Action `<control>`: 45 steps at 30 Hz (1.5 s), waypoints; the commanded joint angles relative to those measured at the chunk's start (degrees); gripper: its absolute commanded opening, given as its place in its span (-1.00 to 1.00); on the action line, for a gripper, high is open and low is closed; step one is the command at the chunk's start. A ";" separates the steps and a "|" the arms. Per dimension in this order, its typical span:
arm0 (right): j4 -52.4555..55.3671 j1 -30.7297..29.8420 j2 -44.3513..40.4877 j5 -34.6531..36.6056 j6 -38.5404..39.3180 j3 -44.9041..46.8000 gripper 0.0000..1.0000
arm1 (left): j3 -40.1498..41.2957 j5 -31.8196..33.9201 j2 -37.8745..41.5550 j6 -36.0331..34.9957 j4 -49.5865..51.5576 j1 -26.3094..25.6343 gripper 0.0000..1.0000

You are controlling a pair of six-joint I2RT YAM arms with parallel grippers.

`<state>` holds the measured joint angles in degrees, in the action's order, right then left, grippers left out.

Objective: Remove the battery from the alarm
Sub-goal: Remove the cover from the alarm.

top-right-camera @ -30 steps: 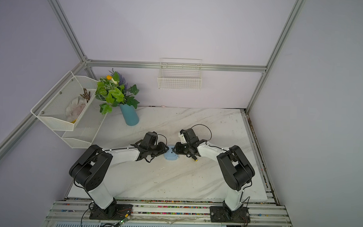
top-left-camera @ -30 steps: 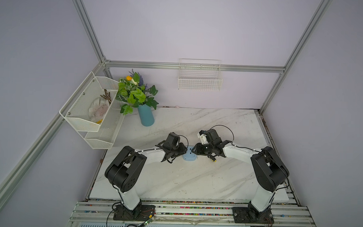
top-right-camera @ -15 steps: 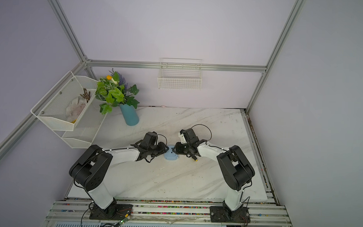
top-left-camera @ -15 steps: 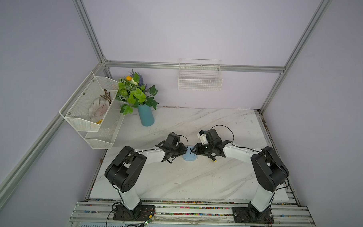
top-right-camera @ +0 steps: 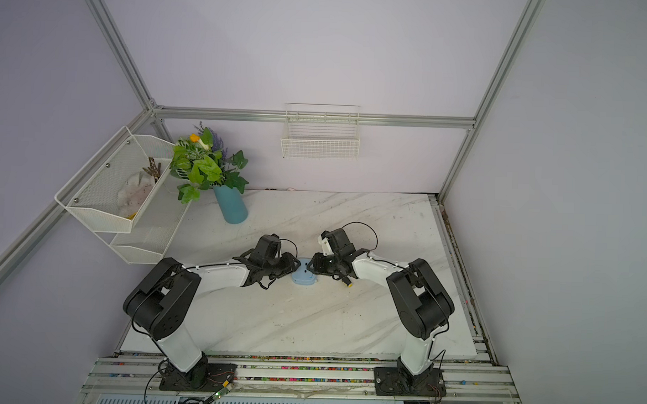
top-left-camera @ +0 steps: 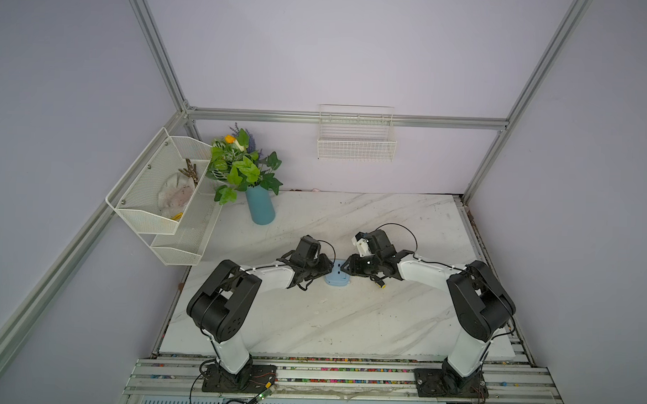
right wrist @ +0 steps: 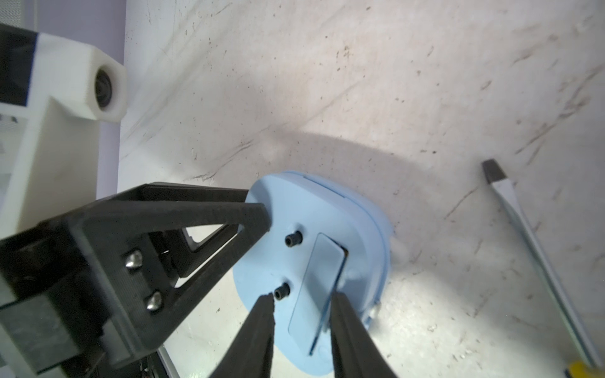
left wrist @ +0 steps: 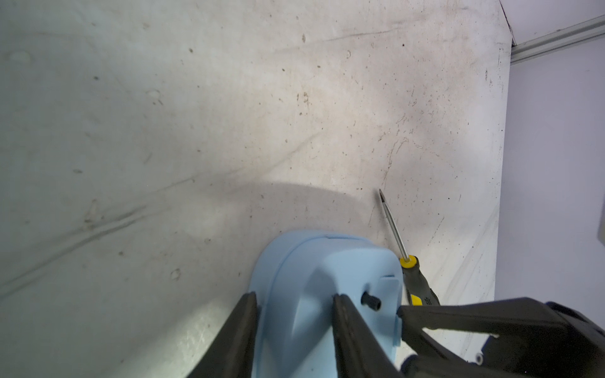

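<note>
At mid-table, I have the left gripper (left wrist: 293, 295) clamped on the face-down light-blue rounded plastic alarm (left wrist: 327, 258) to steady it while the right gripper (right wrist: 302, 295) seemingly pinches its half-lifted blue battery cover (right wrist: 322, 261), the battery itself out of sight.

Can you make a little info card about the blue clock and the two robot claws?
object: light-blue rounded plastic alarm, back up on white marble table
left gripper: shut on the alarm's edge
right gripper: jaws either side of the ajar blue battery cover; grip unclear
battery: not visible
tool: black-handled, yellow-collared screwdriver lying beside alarm
</note>
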<state>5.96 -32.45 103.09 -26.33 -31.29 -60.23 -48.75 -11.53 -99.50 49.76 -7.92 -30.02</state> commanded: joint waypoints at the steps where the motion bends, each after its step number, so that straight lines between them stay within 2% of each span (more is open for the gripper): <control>1: -10.94 -2.50 -0.52 -9.63 -1.25 0.00 -0.30 | 3.62 -2.71 -4.46 0.08 5.99 -2.24 -0.19; 38: -11.94 -3.49 1.06 -10.08 -2.12 -3.23 -0.28 | 3.93 -3.17 -4.85 0.74 5.02 -2.67 -0.19; 42: -9.89 -3.26 -1.29 -7.75 -0.99 -3.14 -0.28 | 4.04 -2.99 -4.59 0.69 5.24 -2.69 -0.19; 45: -5.39 -3.01 -3.75 -3.45 0.88 -3.49 -0.27 | 4.19 -2.90 -4.46 0.69 5.24 -2.68 -0.19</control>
<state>-1.93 -34.24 102.50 -31.75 -32.67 -62.24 -48.36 -11.14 -100.57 51.00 -11.38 -30.59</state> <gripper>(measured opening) 0.363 0.407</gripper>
